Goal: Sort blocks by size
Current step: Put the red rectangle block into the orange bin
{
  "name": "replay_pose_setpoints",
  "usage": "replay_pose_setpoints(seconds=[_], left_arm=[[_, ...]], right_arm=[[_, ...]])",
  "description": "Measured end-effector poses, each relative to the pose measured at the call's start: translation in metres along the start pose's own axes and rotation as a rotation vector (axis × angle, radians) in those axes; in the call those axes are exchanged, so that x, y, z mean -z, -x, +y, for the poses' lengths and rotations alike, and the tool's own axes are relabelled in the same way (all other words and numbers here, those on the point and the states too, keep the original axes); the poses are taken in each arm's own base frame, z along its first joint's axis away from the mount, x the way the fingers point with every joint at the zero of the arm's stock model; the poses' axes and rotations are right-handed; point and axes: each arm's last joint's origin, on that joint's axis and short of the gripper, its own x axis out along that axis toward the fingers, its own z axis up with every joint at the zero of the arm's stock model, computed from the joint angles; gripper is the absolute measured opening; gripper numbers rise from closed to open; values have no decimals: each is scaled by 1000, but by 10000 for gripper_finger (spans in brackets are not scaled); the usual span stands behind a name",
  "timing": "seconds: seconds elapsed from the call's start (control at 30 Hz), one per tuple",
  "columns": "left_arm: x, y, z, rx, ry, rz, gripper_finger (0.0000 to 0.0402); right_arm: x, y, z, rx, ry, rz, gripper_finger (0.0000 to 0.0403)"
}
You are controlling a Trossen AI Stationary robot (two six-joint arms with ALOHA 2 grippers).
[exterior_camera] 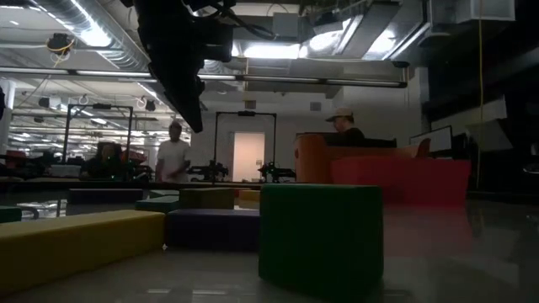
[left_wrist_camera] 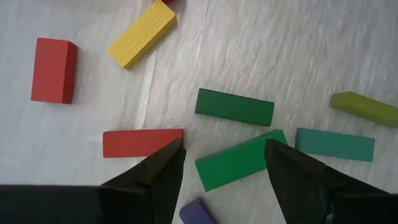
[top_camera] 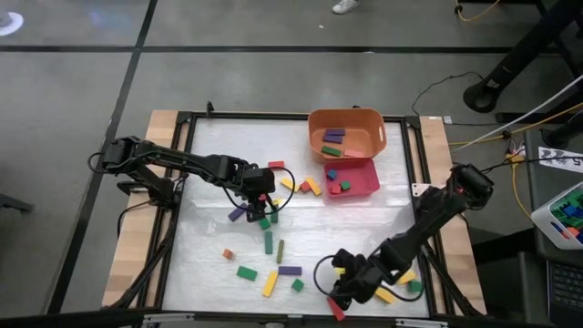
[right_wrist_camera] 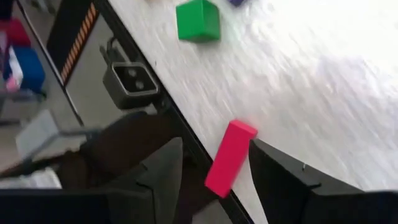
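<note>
Near the tabletop's front edge, toward its right corner, the right pincer (right_wrist_camera: 214, 171) hovers, fingers apart, above a pink-red bar (right_wrist_camera: 230, 158) that tilts over the rim. Left pincer (left_wrist_camera: 224, 171), fingers apart, hovers mid-tabletop over a green bar (left_wrist_camera: 239, 160) beside a red bar (left_wrist_camera: 142, 143). Other blocks (top_camera: 270, 283) lie scattered; some sit in the orange bin (top_camera: 314, 118) and pink-red tray (top_camera: 372, 182) at the rear edge.
</note>
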Motion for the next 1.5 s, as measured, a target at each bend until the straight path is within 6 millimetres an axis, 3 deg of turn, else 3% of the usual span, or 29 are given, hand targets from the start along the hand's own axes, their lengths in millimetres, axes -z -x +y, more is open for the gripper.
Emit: replay_pose_setpoints(seconds=[0.23, 0.47, 0.67, 1.07, 1.23, 1.5], left_arm=[[1, 0, -4, 5, -11, 0, 210], [3, 1, -12, 18, -41, -4, 210], [3, 1, -16, 25, -53, -7, 210], [3, 1, -16, 24, -52, -6, 210], [3, 1, -15, 24, -52, -6, 210], [3, 1, -15, 24, -52, -6, 210]], right_arm=[[18, 0, 1, -5, -77, -67, 186], [35, -24, 1, -36, -115, -21, 186], [40, -45, -6, 1, -142, 32, 186], [39, -51, -12, 51, -130, -37, 186], [41, -64, -19, 102, -117, -36, 186], [44, -81, -6, 156, -37, -33, 186]])
